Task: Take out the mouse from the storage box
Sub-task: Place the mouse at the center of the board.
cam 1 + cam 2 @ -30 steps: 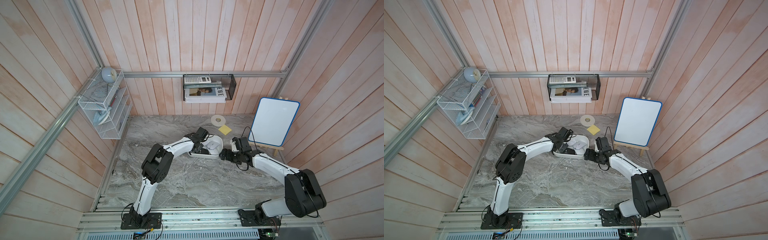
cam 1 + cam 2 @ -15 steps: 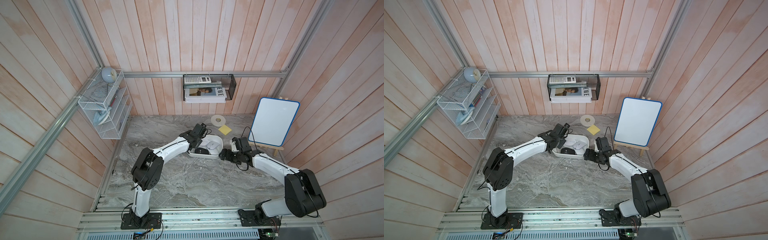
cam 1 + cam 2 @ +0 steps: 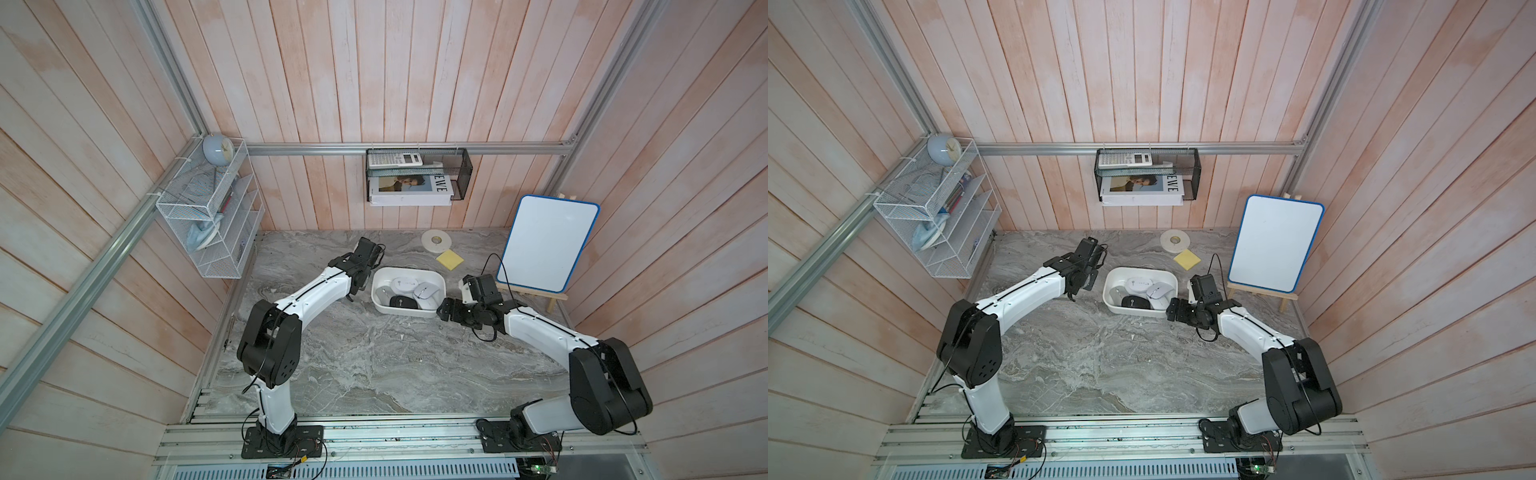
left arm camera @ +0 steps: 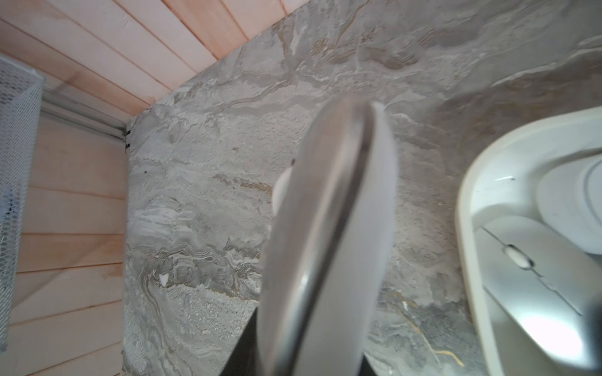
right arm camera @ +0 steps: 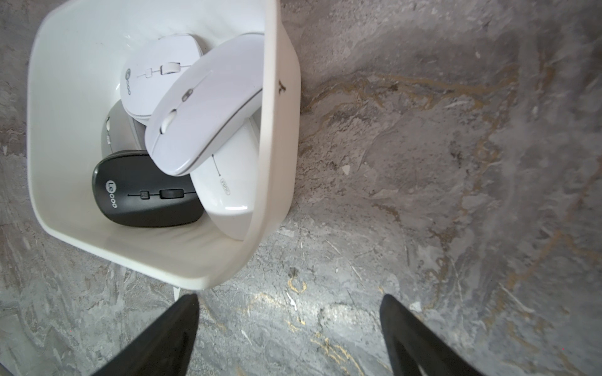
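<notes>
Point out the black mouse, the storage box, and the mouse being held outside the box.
black mouse (image 5: 146,188): right wrist view, top shell near the scroll wheel.
storage box (image 5: 278,130): right wrist view, on its thick rim.
held mouse (image 4: 325,228): left wrist view, middle of its grey side.
</notes>
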